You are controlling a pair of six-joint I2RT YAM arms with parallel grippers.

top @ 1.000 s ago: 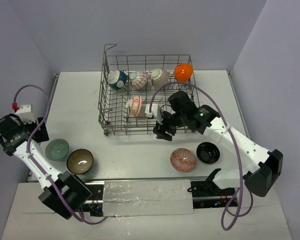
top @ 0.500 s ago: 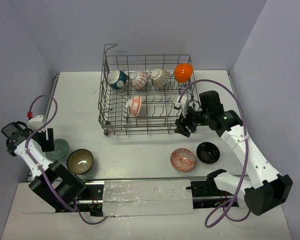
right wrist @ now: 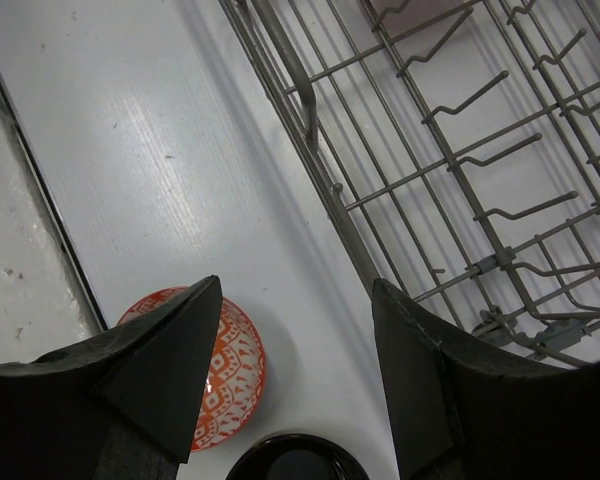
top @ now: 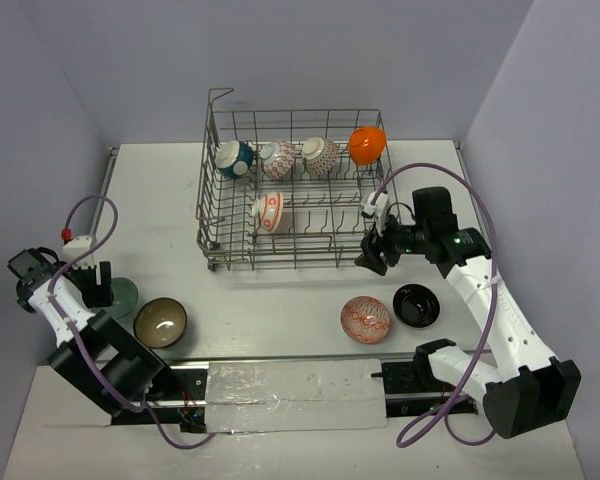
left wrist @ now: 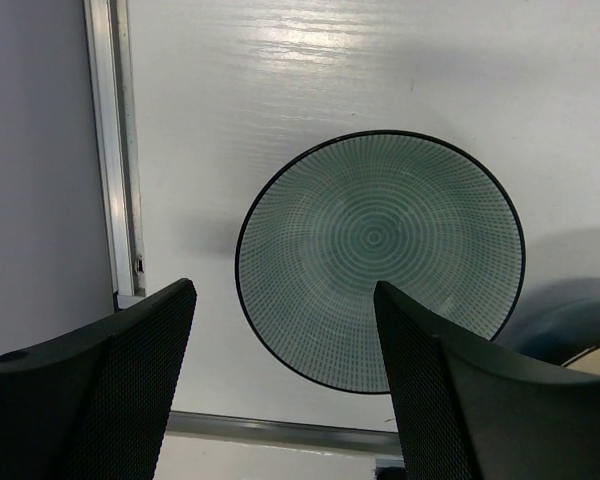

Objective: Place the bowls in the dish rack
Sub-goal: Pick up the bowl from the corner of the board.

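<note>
One table (top: 280, 300) carrying the dish rack (top: 208, 215), five bowls (top: 273, 158) racked, four loose in front. One left gripper (left wrist: 280, 300), jaws spread and empty above the pale green bowl (left wrist: 380, 262) at the table's left edge: best lowered astride its rim, then closed. One right gripper (right wrist: 295, 285), jaws spread, empty, beside the rack.

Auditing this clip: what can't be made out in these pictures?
Top view: left gripper covers part of the pale green bowl.
Left wrist view: brown bowl cut off at the corner.
Right wrist view: black bowl cut by the bottom edge; red-patterned bowl half behind the right gripper.
</note>
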